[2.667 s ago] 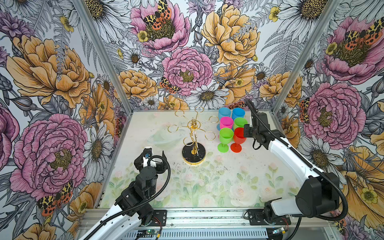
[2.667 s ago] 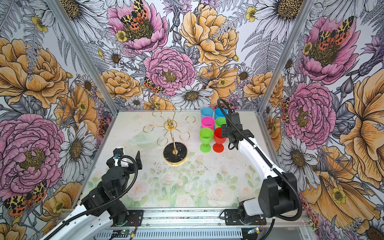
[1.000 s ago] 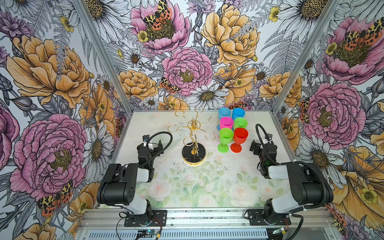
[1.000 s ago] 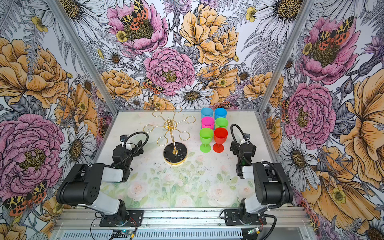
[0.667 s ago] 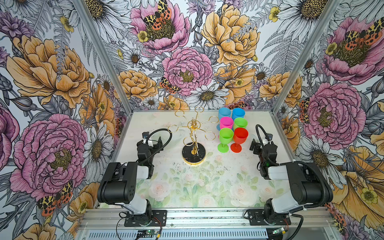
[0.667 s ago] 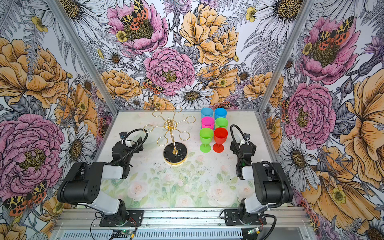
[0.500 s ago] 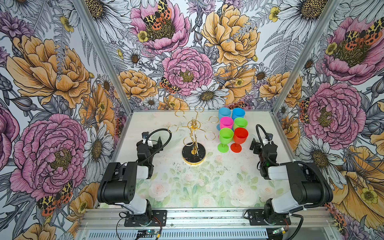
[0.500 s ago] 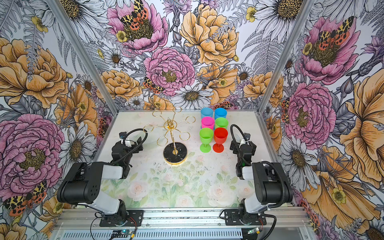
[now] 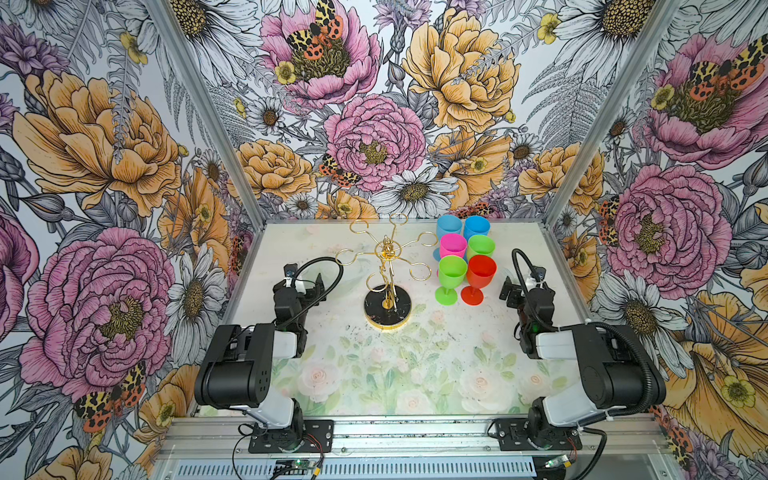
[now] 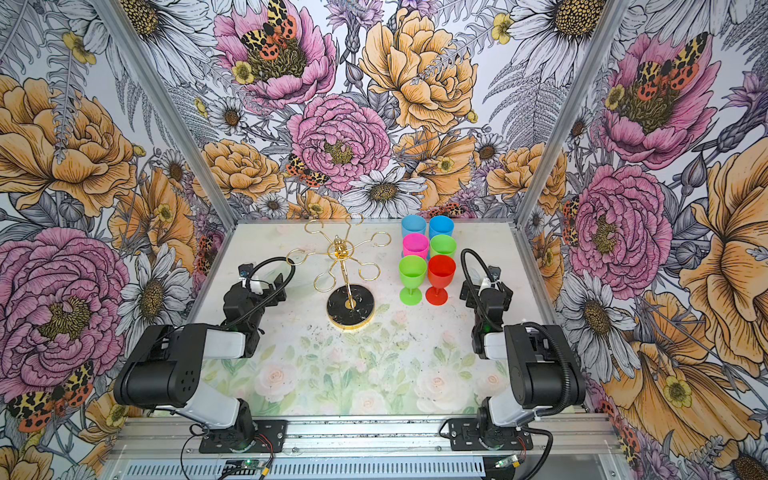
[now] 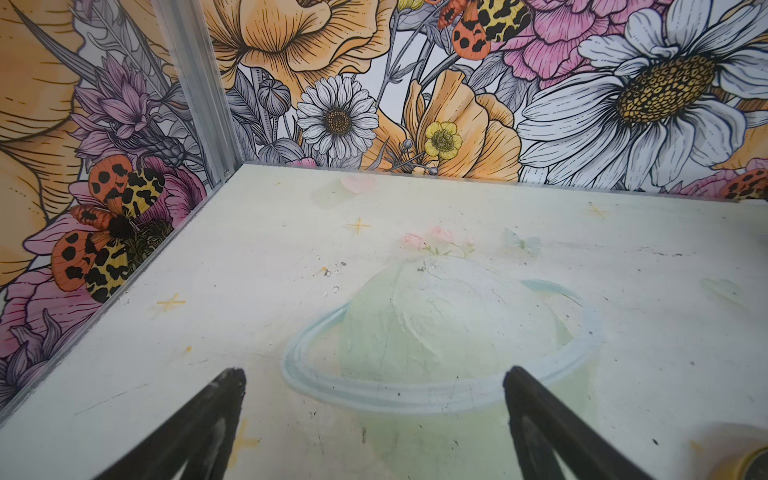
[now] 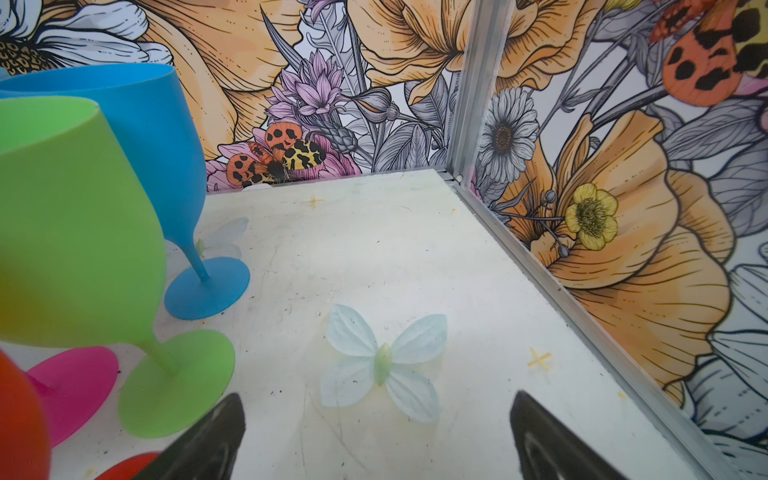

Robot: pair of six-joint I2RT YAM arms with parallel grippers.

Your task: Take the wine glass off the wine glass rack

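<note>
Right wrist view, unlike left, shows a green glass (image 12: 75, 216).

The wine glass rack (image 9: 388, 250) stands mid-table, spreading wide at its top. Six glasses (image 9: 453, 247) crowd just right of it, tightly packed. Bare table (image 9: 374, 374) lies open in front and to the rack's left.
</note>
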